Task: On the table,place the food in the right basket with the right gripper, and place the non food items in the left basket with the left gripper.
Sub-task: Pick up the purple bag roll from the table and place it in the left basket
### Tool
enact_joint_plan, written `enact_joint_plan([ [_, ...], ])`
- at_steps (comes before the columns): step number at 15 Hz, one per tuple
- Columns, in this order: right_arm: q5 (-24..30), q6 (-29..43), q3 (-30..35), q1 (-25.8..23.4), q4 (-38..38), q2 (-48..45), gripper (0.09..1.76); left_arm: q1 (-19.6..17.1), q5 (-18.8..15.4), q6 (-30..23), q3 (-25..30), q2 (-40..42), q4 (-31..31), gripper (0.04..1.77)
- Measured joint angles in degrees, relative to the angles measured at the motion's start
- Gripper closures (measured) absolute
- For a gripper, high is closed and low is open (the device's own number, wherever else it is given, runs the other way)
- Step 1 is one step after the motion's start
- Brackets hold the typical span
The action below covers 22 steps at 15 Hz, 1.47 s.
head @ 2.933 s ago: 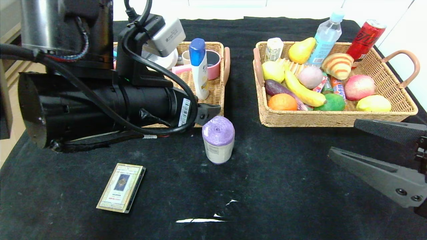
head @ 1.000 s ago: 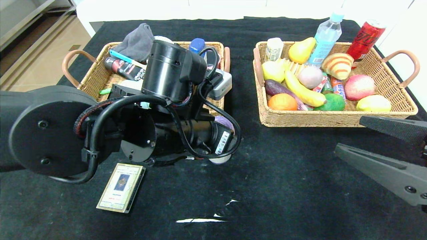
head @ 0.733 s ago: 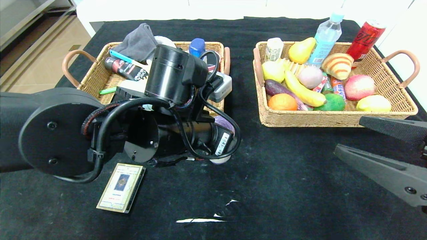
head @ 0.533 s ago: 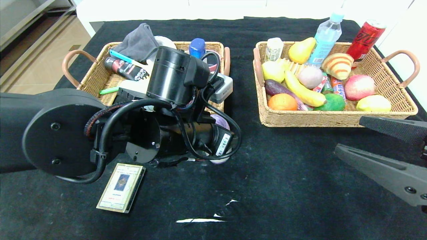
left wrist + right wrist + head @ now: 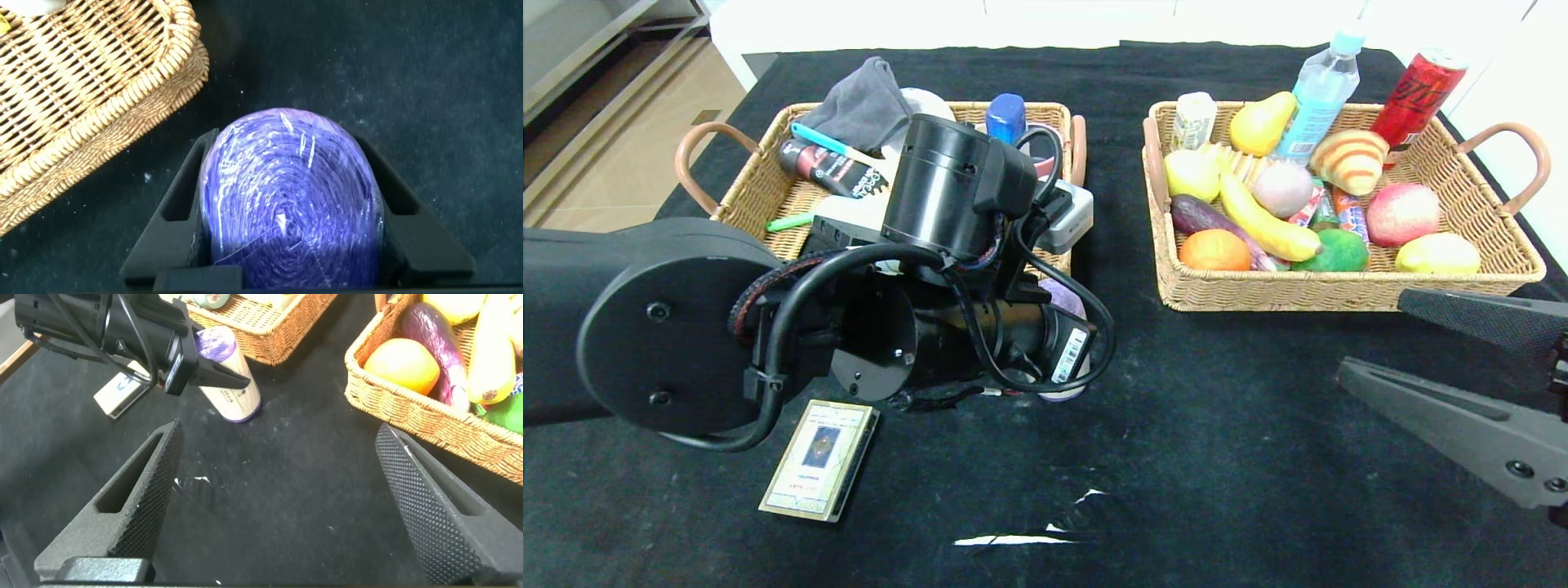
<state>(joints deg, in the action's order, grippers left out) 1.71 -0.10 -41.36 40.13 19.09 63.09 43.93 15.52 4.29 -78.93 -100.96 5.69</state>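
Note:
A purple roll of bags (image 5: 1063, 296) stands on the black table just in front of the left basket (image 5: 742, 189). My left gripper (image 5: 290, 143) comes down on it from above. Its fingers press both sides of the roll (image 5: 290, 204), which still rests on the table. In the head view the arm hides most of the roll. A flat gold and white card box (image 5: 821, 460) lies at the front left. My right gripper (image 5: 1372, 336) is open and empty, hovering low at the front right, in front of the right basket (image 5: 1339, 291).
The left basket holds a grey cloth (image 5: 862, 106), a blue-capped bottle (image 5: 1006, 114) and tubes. The right basket is full of fruit, a water bottle (image 5: 1319, 90) and a red can (image 5: 1417, 86). A white scuff (image 5: 1013, 539) marks the table front.
My left arm has swung from above the left basket down onto the purple roll, and its fingers now sit round it. In the last second it only shifted slightly. My right gripper has barely moved.

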Motion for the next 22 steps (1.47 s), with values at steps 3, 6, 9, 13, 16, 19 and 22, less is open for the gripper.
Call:
enact_joint_plan([
  [3, 0.02, 0.05, 0.05, 0.07, 0.01, 0.02, 0.14, 0.00, 0.00, 0.09, 0.00, -0.02, 0.01, 0.85],
  [6, 0.02, 0.02, 0.07, 0.09, 0.01, 0.00, 0.14, 0.00, -0.01, 0.04, 0.00, -0.02, 0.04, 0.85],
  [9, 0.05, 0.02, 0.07, 0.16, 0.01, 0.00, 0.14, 0.00, 0.27, 0.09, -0.12, 0.46, 0.12, 0.86],
  [13, 0.02, 0.02, 0.11, 0.41, 0.00, 0.02, 0.14, 0.46, -0.26, 0.34, -0.12, 3.41, 0.17, 0.86],
  [16, 0.02, 0.05, 0.13, 0.68, -0.02, 0.02, 0.14, 1.46, 0.13, 0.48, 1.21, 6.51, 0.34, 0.86],
  [19, 0.02, 0.00, 0.21, 0.72, -0.02, 0.02, 0.14, 1.93, 0.60, 0.37, 2.32, 9.59, 0.59, 0.87],
  [22, -0.02, -0.45, 0.22, 0.79, -0.07, 0.02, 0.14, 1.24, 2.21, 0.28, 2.23, 11.54, 0.15, 0.87],
])
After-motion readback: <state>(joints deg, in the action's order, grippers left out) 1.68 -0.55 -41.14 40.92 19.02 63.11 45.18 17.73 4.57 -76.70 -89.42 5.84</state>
